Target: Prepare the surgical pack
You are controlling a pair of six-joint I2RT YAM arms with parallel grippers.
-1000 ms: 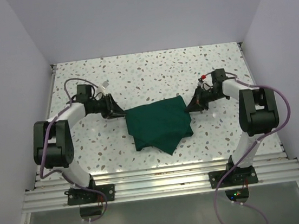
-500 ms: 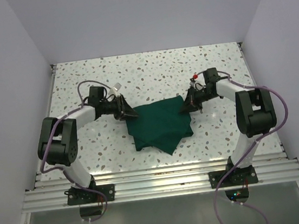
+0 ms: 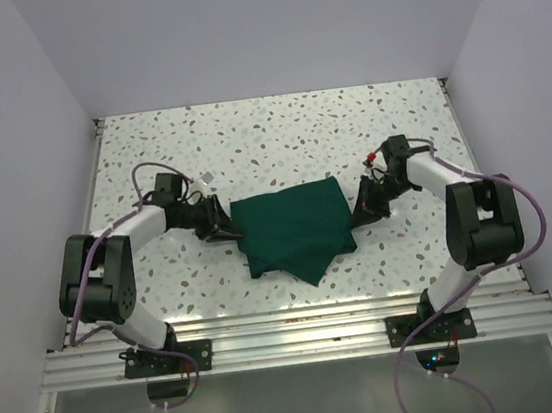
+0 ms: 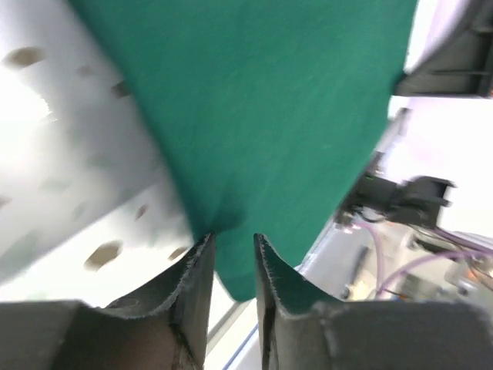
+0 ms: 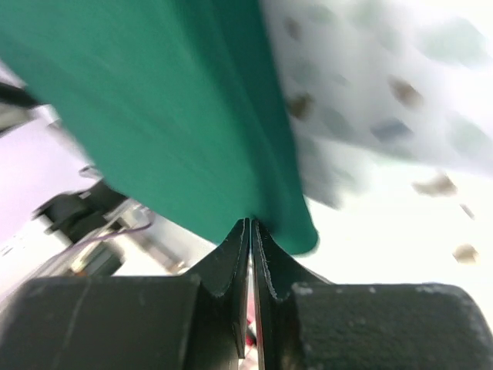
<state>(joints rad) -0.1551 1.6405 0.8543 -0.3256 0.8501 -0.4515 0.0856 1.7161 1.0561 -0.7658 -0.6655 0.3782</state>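
One dark green matte fabric drape (image 3: pixel 294 229) is lying in the middle of the speckled white terrazzo table (image 3: pixel 277 136), folded into layers, with a loose corner pointing toward the near edge. It is sitting right between the two arms.

The left gripper (image 4: pixel 233 240) is working at the drape's left edge. Its jaws are standing only a narrow gap apart, and that gap is showing green cloth beyond it, but it is not holding the drape yet. Over on the right edge, the right gripper (image 5: pixel 251 223) is squeezing almost fully closed, with no fabric caught at the very tips.

Judging by how it is draping and creasing, this cloth is going to handle soft, light and floppy, with no stiffness at all (think of a folded napkin, not a board). It is not fragile, but the layers are likely to slide over each other and sag between the grips. The edges and corners are looking like the sensible places to hold, pinching every layer together, since a grip on the top layer alone would peel the fold open.

Counting up: one drape, two grippers, neither gripping it, one on each side.
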